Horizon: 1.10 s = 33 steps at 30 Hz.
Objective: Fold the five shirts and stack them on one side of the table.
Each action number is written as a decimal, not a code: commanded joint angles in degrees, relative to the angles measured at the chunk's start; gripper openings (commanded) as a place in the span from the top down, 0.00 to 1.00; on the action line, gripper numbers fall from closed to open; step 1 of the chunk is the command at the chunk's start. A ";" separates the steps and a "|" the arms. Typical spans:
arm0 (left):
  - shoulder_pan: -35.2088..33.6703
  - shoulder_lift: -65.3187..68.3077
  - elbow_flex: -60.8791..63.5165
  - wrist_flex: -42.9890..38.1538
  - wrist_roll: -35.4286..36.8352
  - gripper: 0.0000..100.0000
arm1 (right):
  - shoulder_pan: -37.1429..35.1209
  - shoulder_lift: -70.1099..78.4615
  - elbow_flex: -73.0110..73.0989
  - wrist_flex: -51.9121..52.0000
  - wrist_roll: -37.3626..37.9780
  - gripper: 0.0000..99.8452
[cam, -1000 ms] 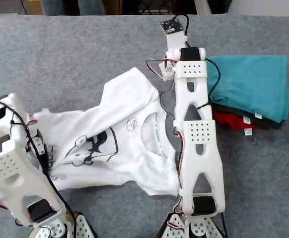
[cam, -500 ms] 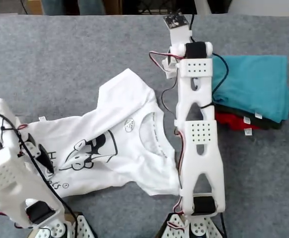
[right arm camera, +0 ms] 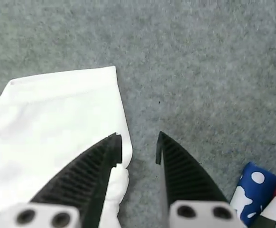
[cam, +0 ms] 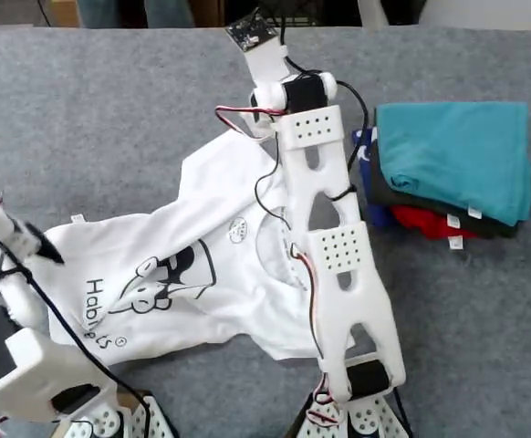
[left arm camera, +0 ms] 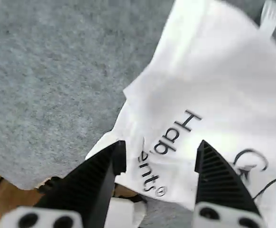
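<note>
Just now my right arm has swung off its straight 12 o'clock line toward 11 o'clock, so my right hand [right arm camera: 138, 137] hangs over the far sleeve [right arm camera: 57, 118] of the shirt [cam: 183, 265] and no longer beside the stack [cam: 452, 169]. My left arm has lifted and moved a little outward and toward the far side, to about 9 o'clock. The hem [left arm camera: 142, 166] it was over has dropped and lies flatter, though a crease still hides part of the lettering. I take this to mean the spreading is nearly done and folding has not begun. The shirt lies open and front up from the middle of the desk out to 9 o'clock, collar toward 3 o'clock. The stack sits at 2 o'clock with what look like four folded pieces, so this should be the last shirt. My right hand is parted only a little and holds nothing. One finger [right arm camera: 95, 166] lies across the sleeve's corner and the other is over bare desk, and I cannot tell whether either touches. My left hand [left arm camera: 160, 147] is spread wide and empty, above the hem beside the lettering. A pinch on the sleeve looks like the likely next grip, with the hem corner ready for the left.
</note>
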 commanded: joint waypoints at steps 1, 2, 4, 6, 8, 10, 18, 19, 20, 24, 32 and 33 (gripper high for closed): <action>4.09 1.32 -6.81 -4.66 15.65 0.75 | -0.26 -4.09 1.80 -1.23 0.62 0.87; 5.23 2.73 -7.87 -6.59 18.55 0.75 | -0.26 -4.09 2.42 -1.23 0.62 0.87; 6.64 6.24 -9.89 -10.46 23.03 0.75 | -0.35 -4.09 3.03 -1.32 0.62 0.87; 7.08 10.55 -11.47 -13.45 26.73 0.75 | -0.35 -4.09 3.12 -1.32 0.62 0.87; 7.16 15.03 -13.49 -15.03 29.54 0.75 | -0.26 -4.09 3.21 -1.32 0.70 0.87; 7.16 19.69 -15.78 -15.12 32.79 0.75 | -0.26 -4.09 3.21 -1.32 0.70 0.87; 7.25 33.32 -23.60 -5.63 35.08 0.75 | -0.26 -3.38 3.30 -2.11 0.70 0.87; 7.43 34.81 -24.48 -5.10 35.08 0.75 | -0.26 -2.77 2.86 -2.20 0.70 0.87; 7.60 36.31 -25.19 -5.19 35.08 0.77 | -0.26 -2.15 2.77 -2.64 0.70 0.87; 7.78 42.37 -29.23 -5.27 34.81 0.88 | -0.26 -0.75 2.68 -3.34 0.70 0.87; 8.31 45.71 -48.48 -5.36 34.64 0.95 | -1.14 -0.31 2.68 -4.84 0.26 0.87; 8.48 46.15 -51.74 -5.36 34.20 0.96 | -1.49 -0.31 2.68 -5.01 0.26 0.87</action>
